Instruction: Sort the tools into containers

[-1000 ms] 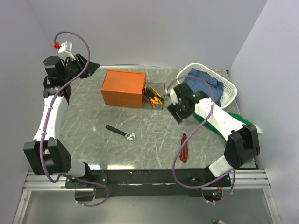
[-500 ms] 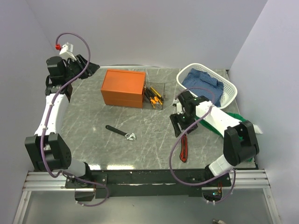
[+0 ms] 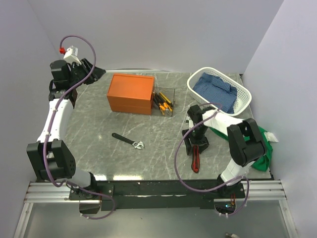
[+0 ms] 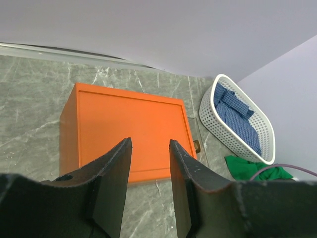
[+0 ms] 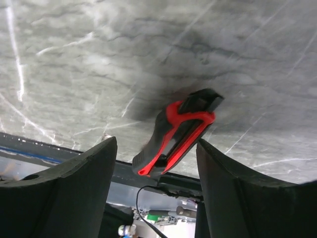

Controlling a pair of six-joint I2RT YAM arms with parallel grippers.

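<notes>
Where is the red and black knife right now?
In the top view, the knife lies on the right half of the table near its front edge, beneath the open right gripper.

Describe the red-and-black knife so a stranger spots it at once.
On the marble table, look toward the near right edge. Under the right claw lies the utility knife, the only red and black tool; the wrench is black and silver.

Seen from above, the right fingers [image 3: 187, 146] hide the knife's [image 3: 195, 161] far end. The tools [image 3: 163, 102] beside the box [image 3: 130, 93] are too small to tell apart. In the left wrist view, the left fingers [image 4: 111, 183] cover part of the box's near side.
</notes>
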